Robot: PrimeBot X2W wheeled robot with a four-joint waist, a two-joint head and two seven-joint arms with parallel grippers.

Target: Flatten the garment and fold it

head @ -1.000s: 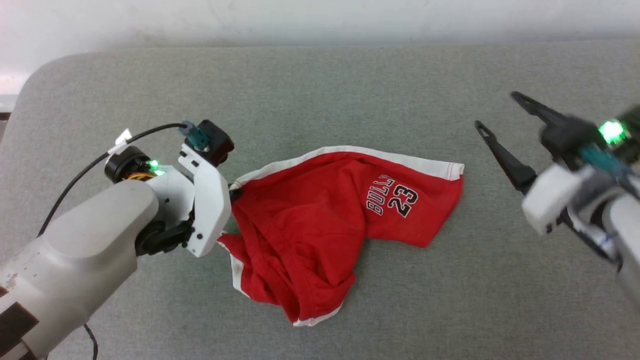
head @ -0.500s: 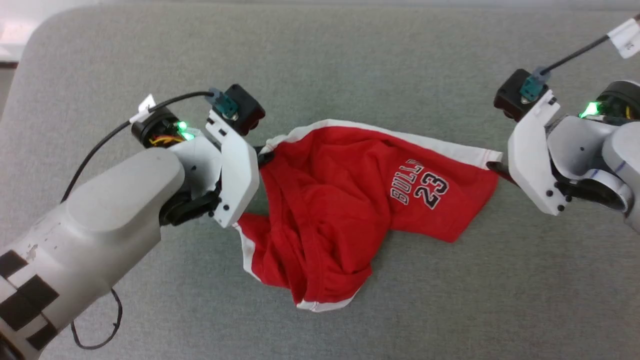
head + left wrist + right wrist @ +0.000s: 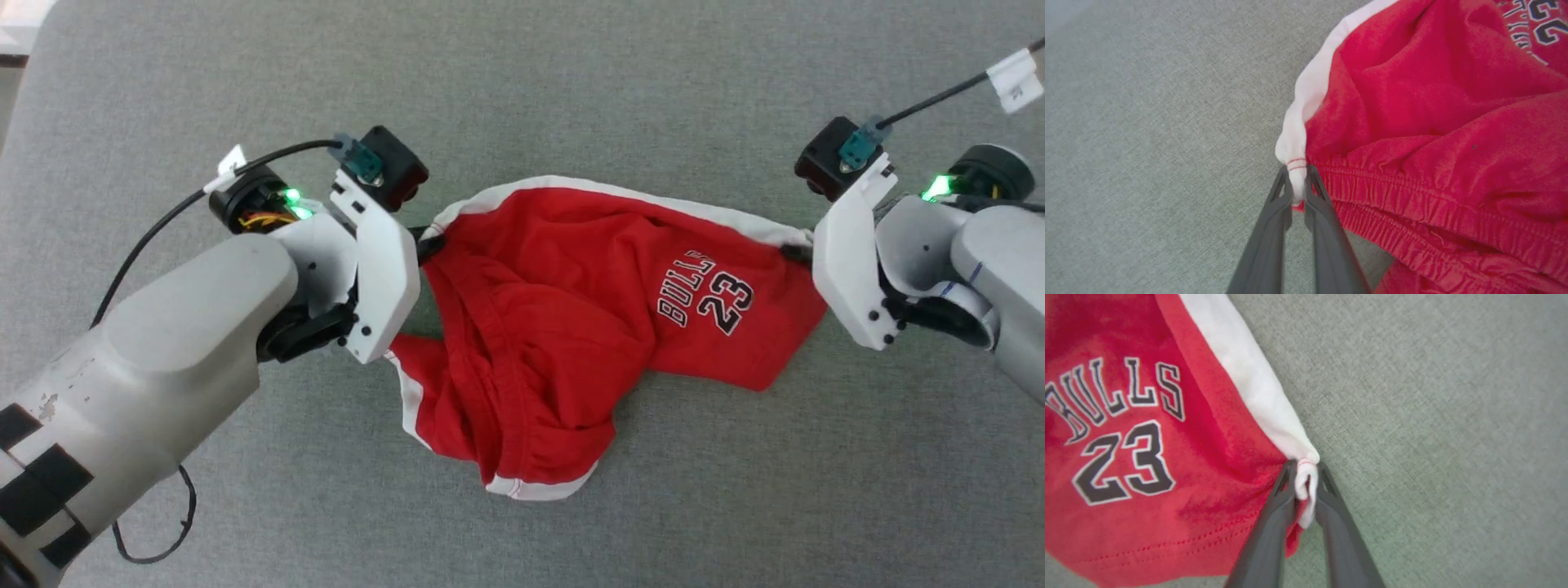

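Head view showed you the garment [image 3: 571, 327] lying on the grey fabric surface [image 3: 571, 82], between your two arms and far from flat. Along its far edge the white side stripe [image 3: 604, 192] ran in a shallow arc from one gripper to the other. Below it the red cloth sagged into deep folds and bunched toward your left. The bunch ended in a white-trimmed hem [image 3: 539, 488] on the side nearest the camera. The "BULLS 23" print [image 3: 706, 292] faced up, tilted, on the leg at your right.

Your left gripper [image 3: 1297, 179] was closed narrow on the garment. In the left wrist view its two dark fingers pinched the end of the white stripe, right where it met the gathered elastic waistband [image 3: 1412, 204]. Two thin red stitch lines crossed the white cloth just above the fingertips. The waistband ran off to the right of that view in crumpled ridges.

Your right gripper [image 3: 1304, 473] was also clamped on the garment. In the right wrist view its fingertips pinched the corner where the white stripe met the leg's stitched edge. A small wad of white and red cloth sat between the fingers, and the print lay to the left of them.

In the head view the white wrist housings hid most of both pairs of fingers, leaving only dark tips showing at the cloth's two ends. Whether either pinched corner was raised off the surface, you could not tell from these pictures.
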